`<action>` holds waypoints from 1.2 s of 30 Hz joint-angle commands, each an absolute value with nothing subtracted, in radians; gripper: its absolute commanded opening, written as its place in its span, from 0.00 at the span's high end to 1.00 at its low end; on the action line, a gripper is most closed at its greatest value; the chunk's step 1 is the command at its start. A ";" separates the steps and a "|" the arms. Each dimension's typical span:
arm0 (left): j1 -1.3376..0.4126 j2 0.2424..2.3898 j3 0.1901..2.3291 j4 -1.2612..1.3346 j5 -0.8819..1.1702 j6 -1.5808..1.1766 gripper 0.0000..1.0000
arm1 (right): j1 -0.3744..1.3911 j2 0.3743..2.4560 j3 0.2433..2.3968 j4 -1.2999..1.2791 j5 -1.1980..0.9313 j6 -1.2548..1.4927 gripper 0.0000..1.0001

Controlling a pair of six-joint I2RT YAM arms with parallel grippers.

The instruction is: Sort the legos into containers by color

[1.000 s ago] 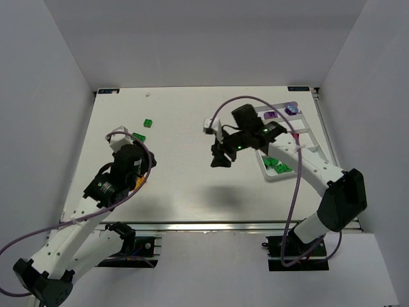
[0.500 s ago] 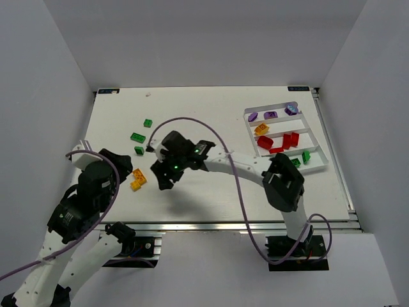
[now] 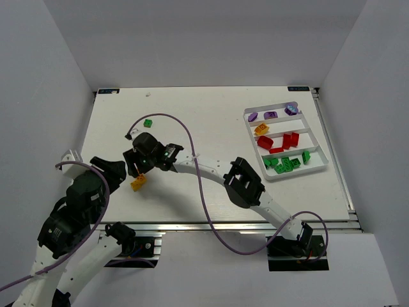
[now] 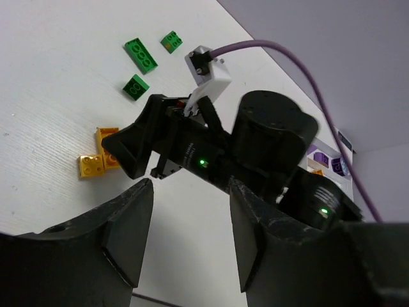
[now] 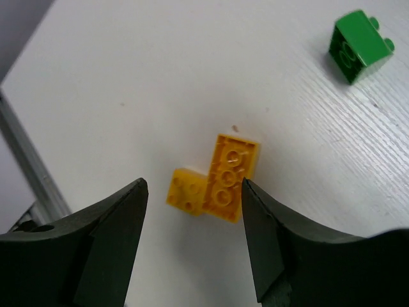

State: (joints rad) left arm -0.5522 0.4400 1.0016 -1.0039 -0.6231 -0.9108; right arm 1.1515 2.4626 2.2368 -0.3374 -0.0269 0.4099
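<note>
Two yellow legos (image 5: 232,176) (image 5: 187,190) lie touching on the table, and my right gripper (image 5: 193,184) hangs open just above them, one finger on either side. From above they show at the near left (image 3: 138,183), under the outstretched right gripper (image 3: 137,171). My left gripper (image 4: 190,192) is open and empty, drawn back to the near left (image 3: 114,168) and facing the right arm's wrist. Three green legos (image 4: 140,54) (image 4: 170,41) (image 4: 135,86) lie beyond the yellow ones. The containers are one white tray (image 3: 318,161) at the right, holding purple, orange with red, and green legos.
The right arm (image 3: 211,174) stretches across the table's middle, its purple cable (image 3: 185,131) looping above it. One green lego (image 3: 148,123) sits clear of the arm. The table's left edge lies close to the left arm (image 3: 77,204).
The right arm swung from the tray side across to the left and now hovers over the yellow legos, its jaws wider. The left arm drew back toward the near left corner.
</note>
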 commanded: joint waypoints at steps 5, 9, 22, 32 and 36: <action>-0.549 0.341 1.000 -1.042 -0.678 -0.962 0.39 | 1.152 2.539 2.273 -0.295 0.074 0.434 0.33; -0.549 0.316 0.980 -1.045 -0.684 -0.969 0.39 | 1.152 2.565 2.287 -0.278 0.100 0.425 0.33; -0.549 0.264 0.974 -1.112 -0.701 -1.008 0.38 | 1.175 2.629 2.310 -0.252 0.188 0.423 0.32; -0.549 0.252 0.927 -1.115 -0.698 -1.037 0.37 | 1.177 2.632 2.269 -0.262 0.258 0.325 0.56; -0.549 0.271 0.923 -1.109 -0.699 -1.029 0.36 | 1.151 2.602 2.232 -0.270 0.229 0.314 0.68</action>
State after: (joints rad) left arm -0.5522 0.2417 0.9276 -1.1019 -0.6708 -0.9844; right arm 1.1740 2.6186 2.2681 -0.2504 0.2134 0.3485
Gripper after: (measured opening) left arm 0.636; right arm 0.446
